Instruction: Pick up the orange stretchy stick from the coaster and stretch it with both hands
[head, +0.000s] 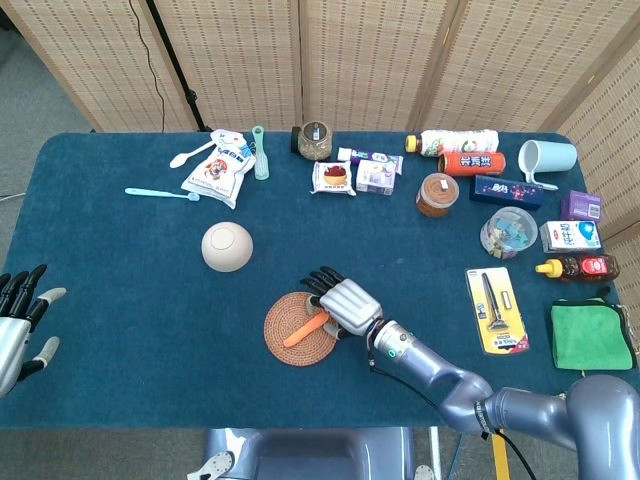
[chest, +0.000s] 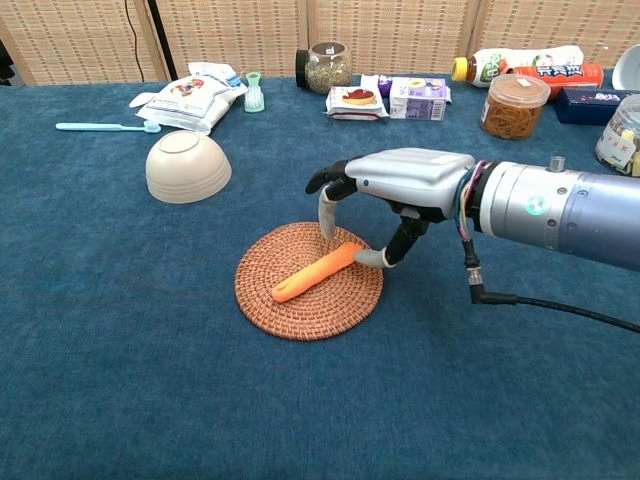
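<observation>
The orange stretchy stick (head: 305, 329) (chest: 315, 272) lies slanted on the round woven coaster (head: 281, 345) (chest: 300, 318) near the table's front middle. My right hand (head: 341, 303) (chest: 388, 188) hovers over the stick's right end. Its fingers are apart and curl down on either side of that end, with the thumb tip touching or nearly touching it. The stick still rests flat on the coaster. My left hand (head: 15, 327) hangs at the table's far left edge with its fingers spread and nothing in it; the chest view does not show it.
An upturned beige bowl (head: 227, 246) (chest: 187, 165) sits behind and left of the coaster. Snack packets, jars and bottles line the far edge (chest: 358, 99). A packaged tool (head: 496, 310) and a green cloth (head: 590, 336) lie to the right.
</observation>
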